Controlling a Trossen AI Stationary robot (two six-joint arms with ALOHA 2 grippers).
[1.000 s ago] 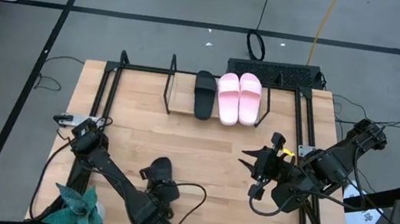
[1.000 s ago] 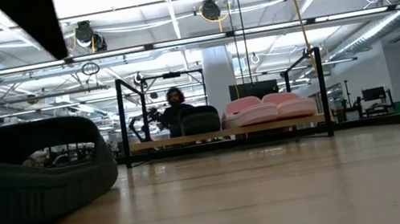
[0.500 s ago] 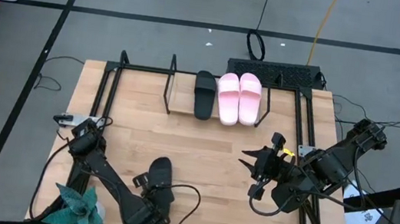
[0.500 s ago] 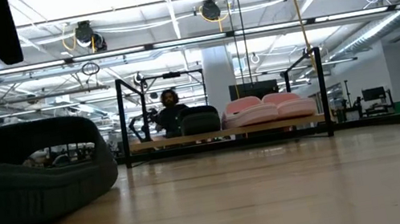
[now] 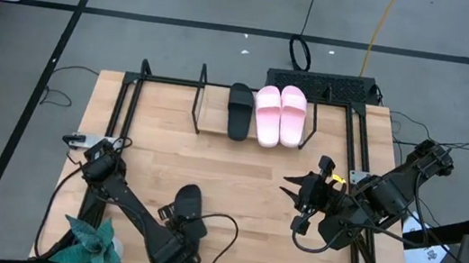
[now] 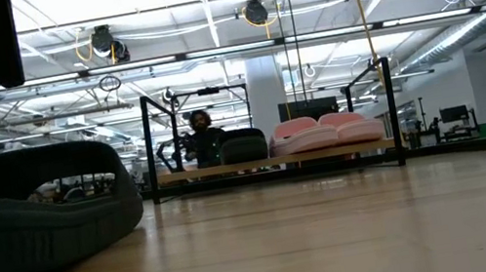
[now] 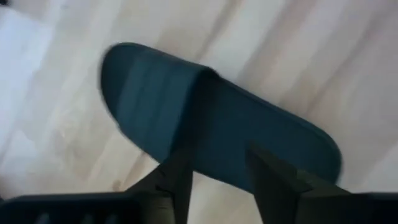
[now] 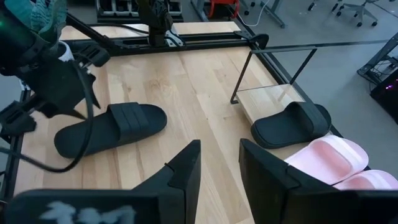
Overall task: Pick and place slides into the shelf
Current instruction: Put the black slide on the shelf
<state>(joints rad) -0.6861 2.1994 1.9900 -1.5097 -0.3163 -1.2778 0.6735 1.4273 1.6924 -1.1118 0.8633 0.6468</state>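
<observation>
One black slide [image 5: 186,201] lies sole-down on the wooden table near its front, also seen in the low view [image 6: 34,215] and the right wrist view [image 8: 112,127]. My left gripper [image 7: 217,180] is open just above it, fingers pointing steeply down over its heel half [image 7: 273,143]. The shelf [image 5: 207,130] stands at the table's far side, holding another black slide [image 5: 239,111] and the pink pair [image 5: 279,115]. My right gripper [image 5: 306,198] hangs open, raised over the table's right part. My left gripper's open fingers [image 7: 177,177] come from above, over the slide's heel part behind the strap. I cannot tell whether the tips touch the slide. The slide lies flat on the table.
A teal leafy thing [image 5: 92,245] sits at the near left corner. The black table frame [image 5: 120,107] runs along the table's left, right and far sides. A dark flat box [image 5: 323,82] lies beyond the shelf. A person [image 6: 203,135] shows far behind the table.
My left gripper has turned a little over the black slide and shifted its place slightly. The slide has stayed on the table.
</observation>
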